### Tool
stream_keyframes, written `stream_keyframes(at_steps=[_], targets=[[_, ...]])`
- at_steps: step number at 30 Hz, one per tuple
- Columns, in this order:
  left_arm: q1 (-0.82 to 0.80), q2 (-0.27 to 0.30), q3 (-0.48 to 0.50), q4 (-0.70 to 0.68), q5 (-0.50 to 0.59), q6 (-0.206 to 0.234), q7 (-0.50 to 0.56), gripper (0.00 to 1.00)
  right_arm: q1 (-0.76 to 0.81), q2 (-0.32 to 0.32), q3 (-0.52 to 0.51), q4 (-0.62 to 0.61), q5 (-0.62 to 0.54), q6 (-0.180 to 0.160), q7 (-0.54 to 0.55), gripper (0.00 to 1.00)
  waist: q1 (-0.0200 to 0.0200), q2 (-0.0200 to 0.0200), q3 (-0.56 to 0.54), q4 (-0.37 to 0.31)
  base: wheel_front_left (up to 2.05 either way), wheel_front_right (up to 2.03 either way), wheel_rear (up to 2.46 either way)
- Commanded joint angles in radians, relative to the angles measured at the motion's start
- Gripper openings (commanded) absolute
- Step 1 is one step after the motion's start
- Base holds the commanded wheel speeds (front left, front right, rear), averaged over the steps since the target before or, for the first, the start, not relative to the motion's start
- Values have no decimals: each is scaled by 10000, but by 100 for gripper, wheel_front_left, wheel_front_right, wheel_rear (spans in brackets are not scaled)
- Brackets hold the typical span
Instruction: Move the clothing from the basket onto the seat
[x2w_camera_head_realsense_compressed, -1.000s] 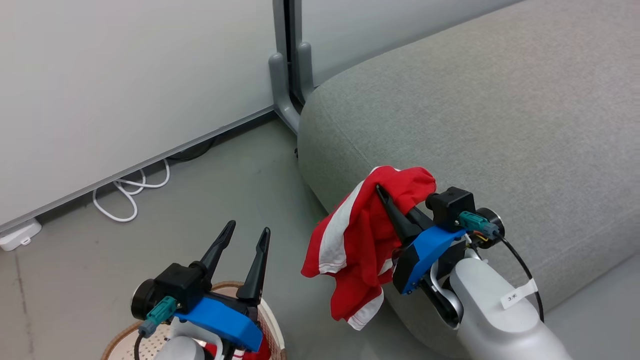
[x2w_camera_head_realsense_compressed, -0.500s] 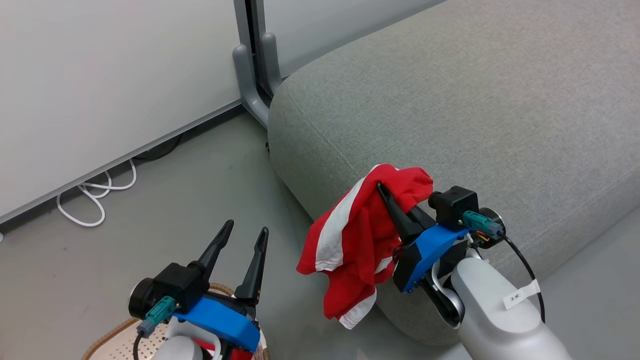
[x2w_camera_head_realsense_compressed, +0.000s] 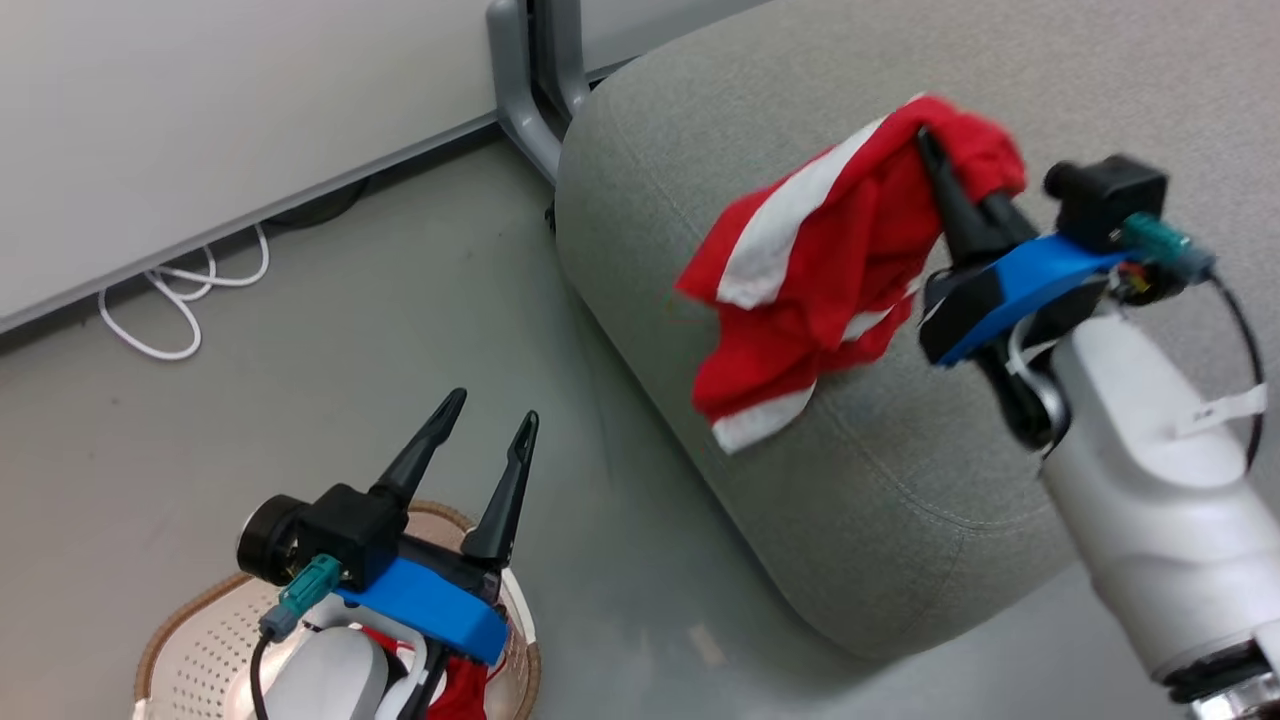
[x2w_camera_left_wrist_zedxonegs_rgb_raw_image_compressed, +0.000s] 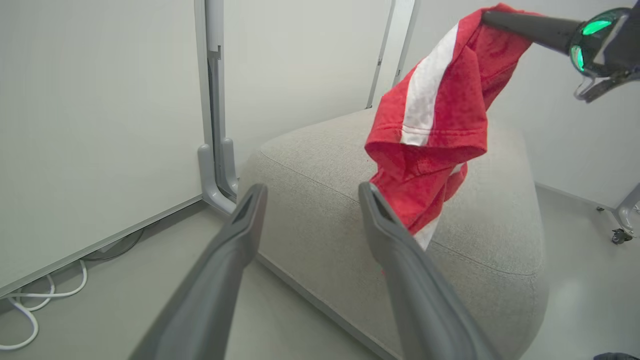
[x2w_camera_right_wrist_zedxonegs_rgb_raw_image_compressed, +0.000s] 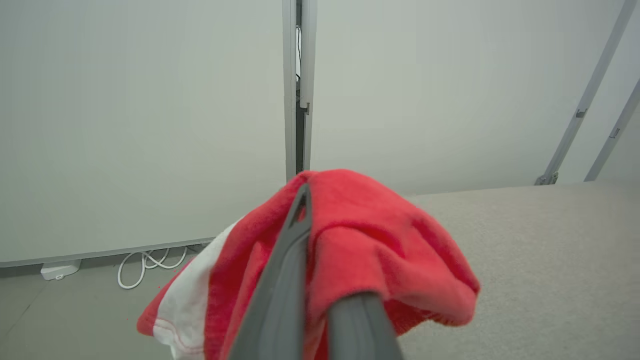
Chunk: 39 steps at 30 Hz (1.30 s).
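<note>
Fig. 1 | Transfer part done | my right gripper (x2w_camera_head_realsense_compressed: 935, 150) pinches a red garment (x2w_camera_head_realsense_compressed: 820, 270) above the seat's (x2w_camera_head_realsense_compressed: 1000, 480) near corner, not yet released | my left gripper (x2w_camera_head_realsense_compressed: 492, 408), jaws spread, hovers over the basket (x2w_camera_head_realsense_compressed: 200, 640) | more red cloth (x2w_camera_head_realsense_compressed: 460, 690) lies inside.

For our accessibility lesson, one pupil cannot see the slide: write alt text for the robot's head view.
The right end effector holds a red, white-striped garment up over the grey seat. At lower left, the open left end effector hovers above the basket, with more red cloth inside.
</note>
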Motion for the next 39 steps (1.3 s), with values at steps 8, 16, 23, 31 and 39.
stream_keyframes(at_steps=[8, 16, 23, 31, 39], targets=[[-1047, 994, -333, -877, 319, -14, -27, 100, -1938, -1768, -1736, -459, 170, 3, -36, 0, -1, 0, 2313, 948, 0, 0, 0], [-1595, 2121, -125, -2097, 514, 29, 11, 100, -2588, -2987, -4037, -904, 20, 3, -36, 0, -1, 0, 4163, 1342, 0, 0, 0], [-1646, 2971, 211, -3325, 741, 188, 373, 100, -2084, -2400, -5728, -1323, -974, 3, -35, 0, -1, 0, 5422, 1237, 0, 0, 0], [-1611, 3264, 196, -4079, 821, 289, 681, 100, -1580, -1193, -6620, -955, -1776, 3, -35, 0, -1, 0, 5909, 1114, 0, 0, 0], [-1528, 3305, 165, -4135, 764, 381, 729, 100, -1630, -893, -6703, -637, -2031, 3, -35, 0, -1, 0, 5875, 1019, 0, 0, 0]])
